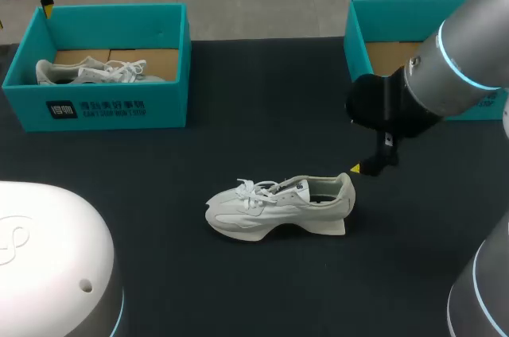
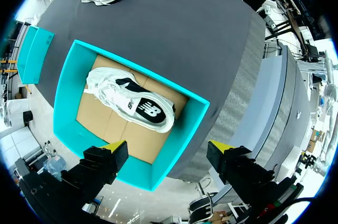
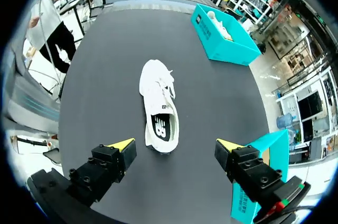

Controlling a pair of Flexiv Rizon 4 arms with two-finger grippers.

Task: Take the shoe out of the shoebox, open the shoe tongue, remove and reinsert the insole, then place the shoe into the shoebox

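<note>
A white shoe (image 1: 278, 206) lies on its sole on the dark table, toe pointing left, laces tied. In the right wrist view the shoe (image 3: 160, 106) is just ahead of my right gripper (image 3: 175, 145), heel nearest, with the fingers open and nothing between them. In the head view this gripper (image 1: 367, 165) hangs just right of the heel, above the table. A teal shoebox (image 1: 382, 23) stands at the back right, showing a bare cardboard floor. My left gripper (image 2: 166, 147) hangs open high over the other teal box (image 2: 68, 76).
The back-left teal box (image 1: 95, 106) holds a second white shoe (image 2: 132, 102) on cardboard. My left arm's white base (image 1: 48, 257) fills the front left corner. The right arm's grey link (image 1: 453, 59) crosses over the right box.
</note>
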